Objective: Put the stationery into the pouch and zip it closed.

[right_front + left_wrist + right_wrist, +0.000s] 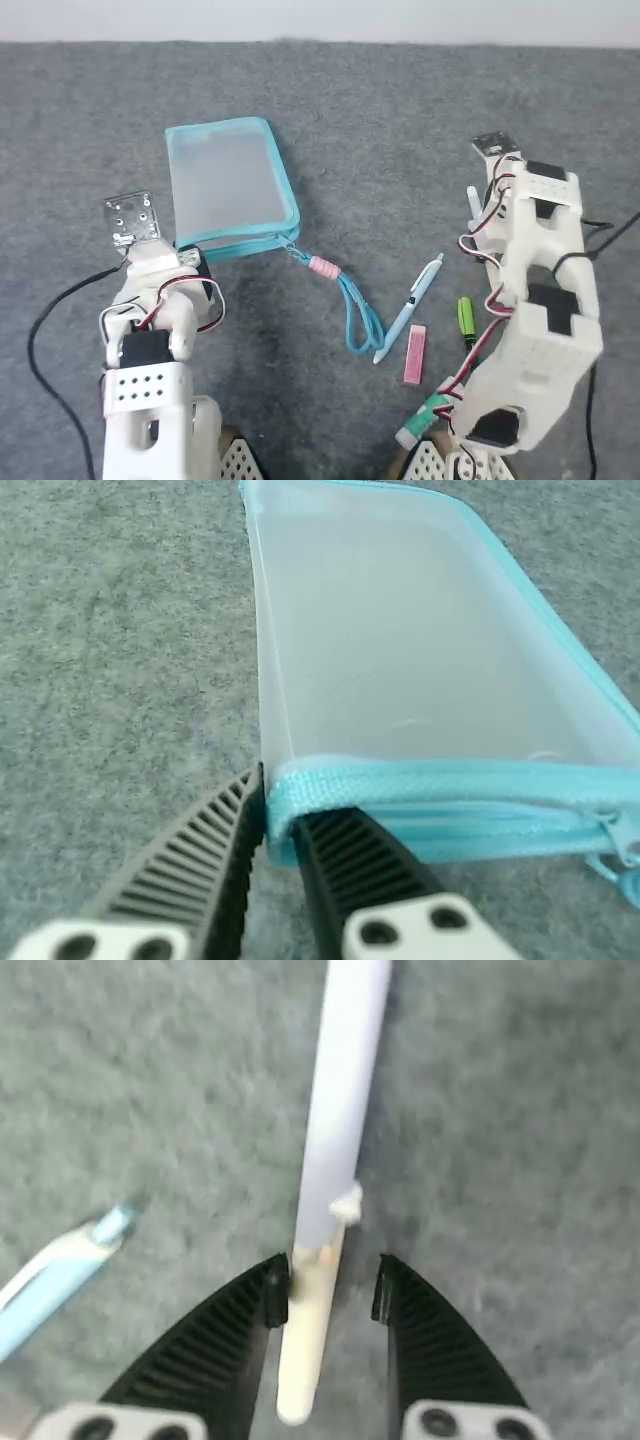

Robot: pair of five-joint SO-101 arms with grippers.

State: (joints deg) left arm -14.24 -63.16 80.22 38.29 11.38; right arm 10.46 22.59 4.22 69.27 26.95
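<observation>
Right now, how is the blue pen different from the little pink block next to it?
The blue pen is long and thin; the pink block is short and flat-sided. The blue pen is light blue and white, while the pink block is pink all over. The blue pen lies more slanted than the pink block. Both rest on the grey mat, outside the pouch.

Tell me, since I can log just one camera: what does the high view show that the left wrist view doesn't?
High view adds: the blue pen, pink eraser, green highlighter and glue stick lying loose on the carpet. Left wrist view adds: the left gripper up close, its fingers pinching the teal zipper edge at a corner of the pouch. Both share: the frosted pouch on the grey carpet.
</observation>
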